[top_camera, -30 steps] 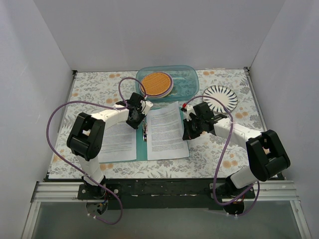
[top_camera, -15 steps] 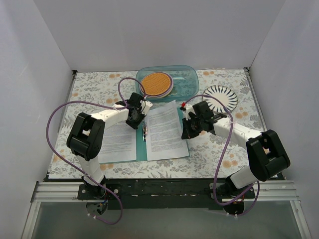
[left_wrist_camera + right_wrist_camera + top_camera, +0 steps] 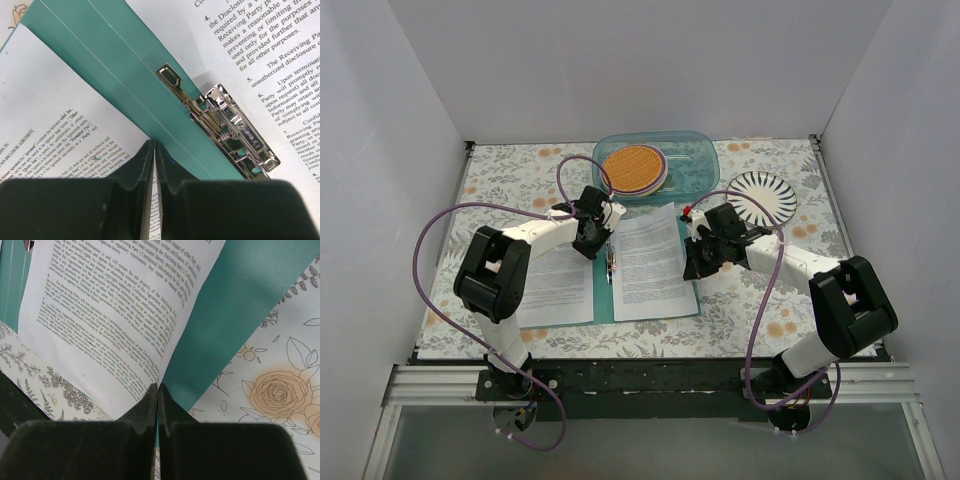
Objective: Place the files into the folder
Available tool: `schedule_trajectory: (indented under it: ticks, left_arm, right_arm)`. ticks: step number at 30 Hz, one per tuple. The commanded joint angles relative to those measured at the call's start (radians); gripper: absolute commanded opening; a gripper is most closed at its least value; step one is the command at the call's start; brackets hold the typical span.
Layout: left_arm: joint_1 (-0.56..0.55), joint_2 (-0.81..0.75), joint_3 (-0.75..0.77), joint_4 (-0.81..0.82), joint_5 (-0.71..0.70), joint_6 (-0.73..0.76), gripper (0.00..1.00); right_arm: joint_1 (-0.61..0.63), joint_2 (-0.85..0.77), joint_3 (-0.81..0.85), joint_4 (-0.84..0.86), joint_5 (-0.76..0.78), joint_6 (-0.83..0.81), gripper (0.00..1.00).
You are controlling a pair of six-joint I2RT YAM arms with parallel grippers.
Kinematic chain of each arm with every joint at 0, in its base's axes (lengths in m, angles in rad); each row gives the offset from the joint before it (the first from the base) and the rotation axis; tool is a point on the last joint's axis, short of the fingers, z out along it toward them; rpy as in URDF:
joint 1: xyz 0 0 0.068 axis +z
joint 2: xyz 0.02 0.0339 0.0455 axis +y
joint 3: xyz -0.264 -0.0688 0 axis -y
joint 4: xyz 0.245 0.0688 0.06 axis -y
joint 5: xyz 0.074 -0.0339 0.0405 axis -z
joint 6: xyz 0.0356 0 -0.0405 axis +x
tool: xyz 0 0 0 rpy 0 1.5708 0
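Files (image 3: 655,265) in the open teal folder (image 3: 603,303).
Top: sheets lie on both halves. Left wrist: left claw (image 3: 154,147) together near the silver clip (image 3: 225,132). Right wrist: right claw (image 3: 158,387) clamped on a sheet edge; a pull may drag it out.

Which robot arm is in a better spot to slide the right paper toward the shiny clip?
Right, probably. The right gripper is shut on the outer edge of the right sheet, so it could push it toward the clip. The left gripper is at the left sheet instead.
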Motion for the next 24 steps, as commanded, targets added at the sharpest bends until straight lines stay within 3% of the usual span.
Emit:
schedule_trajectory:
  ticks: [1, 6, 9, 10, 15, 17, 20, 21, 24]
  left_arm:
    - [-0.001, 0.009, -0.031, -0.062, 0.016, -0.001, 0.05]
    - [-0.001, 0.004, -0.032, -0.064, 0.016, -0.001, 0.05]
    - [-0.001, 0.002, -0.032, -0.065, 0.016, 0.001, 0.05]
    - [-0.001, 0.001, -0.031, -0.067, 0.016, 0.002, 0.05]
    - [-0.001, 0.004, -0.027, -0.073, 0.016, 0.002, 0.05]
    - [-0.001, 0.004, -0.029, -0.074, 0.016, 0.004, 0.05]
    - [-0.001, 0.001, -0.029, -0.076, 0.016, 0.004, 0.05]
    - [-0.001, 0.001, -0.032, -0.078, 0.016, 0.004, 0.05]
    - [-0.001, -0.002, -0.038, -0.078, 0.016, 0.004, 0.05]
  right_arm:
    - [0.014, -0.006, 0.033, 0.032, -0.011, 0.011, 0.01]
    - [0.016, -0.002, 0.037, 0.023, 0.000, 0.003, 0.02]
    - [0.016, 0.004, 0.050, 0.012, 0.003, -0.003, 0.15]
    - [0.017, 0.003, 0.050, 0.010, 0.005, -0.003, 0.26]
    - [0.017, -0.011, 0.034, 0.003, 0.031, -0.001, 0.57]
    - [0.017, -0.020, 0.030, 0.009, 0.032, 0.002, 0.64]
    - [0.017, -0.025, 0.027, 0.007, 0.051, 0.005, 0.65]
    - [0.017, -0.028, 0.025, 0.004, 0.068, 0.007, 0.74]
    - [0.019, -0.040, 0.036, -0.017, 0.120, 0.013, 0.75]
